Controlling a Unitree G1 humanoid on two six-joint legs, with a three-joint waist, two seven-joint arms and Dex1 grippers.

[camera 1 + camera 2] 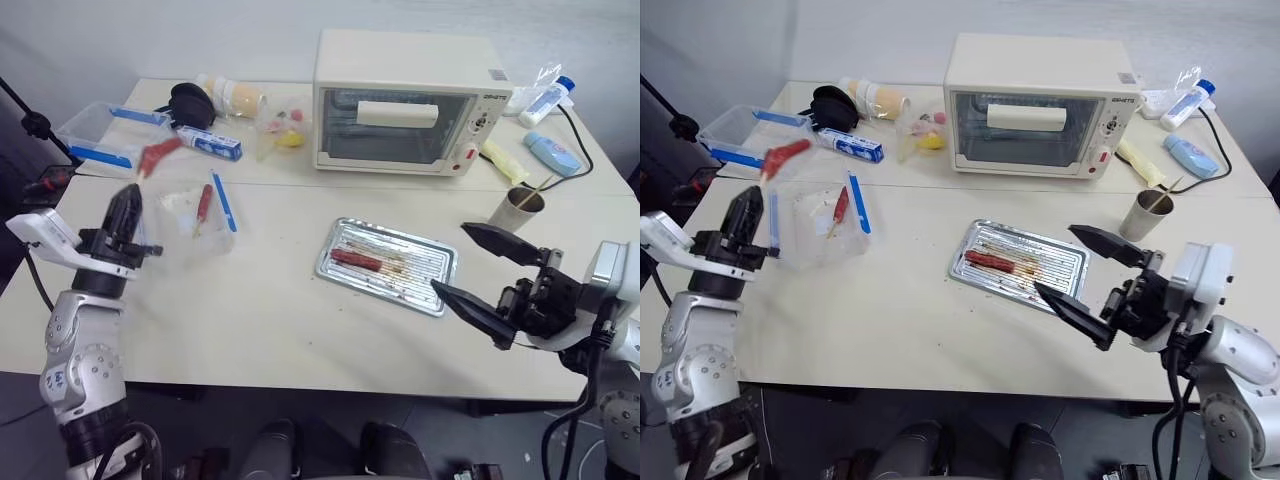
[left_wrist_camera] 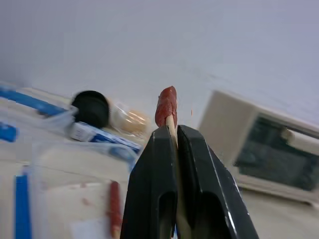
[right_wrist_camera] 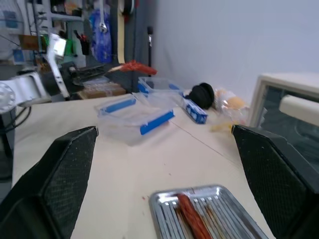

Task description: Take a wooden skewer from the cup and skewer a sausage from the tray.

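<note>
Left tool: my two black fingers are pressed together on the wooden skewer, raised above the counter's left end.
Sausage: impaled on the skewer tip, just beyond my left fingertips, clear of the counter.
Right tool: my fingers stand wide apart, holding nothing, raised over the counter's near right edge.
Tray: on the counter just ahead of my right tool; one reddish sausage lies on its ribbed floor, toward the side away from that tool.
Cup: upright on the counter beyond my right tool, near the tray's far corner, a thin stick leaning out of it.
Counter: pale, matte top, lightly smudged near the tray; a seam runs across it behind the tray.
Oven: cream toaster oven on the far section, well beyond both tools.
Clear plastic box: blue clips, beyond my left tool.
Room: plain pale wall behind the counter; cluttered shelving shows in the right wrist view past my left arm.
</note>
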